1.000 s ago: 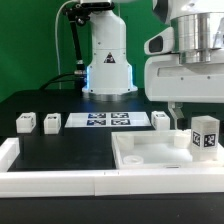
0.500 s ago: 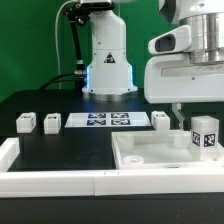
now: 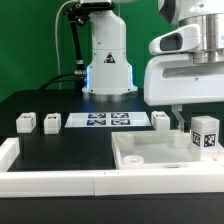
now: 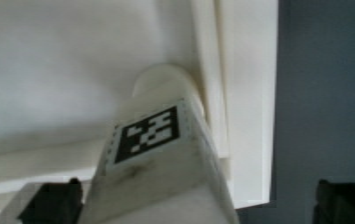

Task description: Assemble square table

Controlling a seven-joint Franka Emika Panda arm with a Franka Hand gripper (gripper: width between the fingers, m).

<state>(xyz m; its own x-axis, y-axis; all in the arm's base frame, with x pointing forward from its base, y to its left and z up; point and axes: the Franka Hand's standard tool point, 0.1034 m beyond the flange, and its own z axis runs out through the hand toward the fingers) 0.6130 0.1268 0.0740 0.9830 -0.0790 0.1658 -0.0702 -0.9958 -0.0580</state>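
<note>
The square table's top [image 3: 150,152], a white panel with a raised rim, lies at the exterior view's right. One tagged white leg [image 3: 205,135] stands upright in its near right corner. My gripper [image 3: 202,112] hangs over that leg, open, with one finger [image 3: 177,114] showing beside it. In the wrist view the leg [image 4: 156,150] rises between my gripper's [image 4: 195,205] dark fingertips [image 4: 49,203], with a gap on each side. Three more legs [image 3: 25,122], [image 3: 50,122], [image 3: 160,120] rest on the black surface.
The marker board [image 3: 112,120] lies flat between the loose legs. A low white wall [image 3: 60,182] runs along the front edge and turns up at the left [image 3: 8,150]. The arm's base [image 3: 107,60] stands behind the board.
The wrist has shifted very slightly toward the exterior view's right. The jaws stay wide, and the leg and the panel have not moved.
</note>
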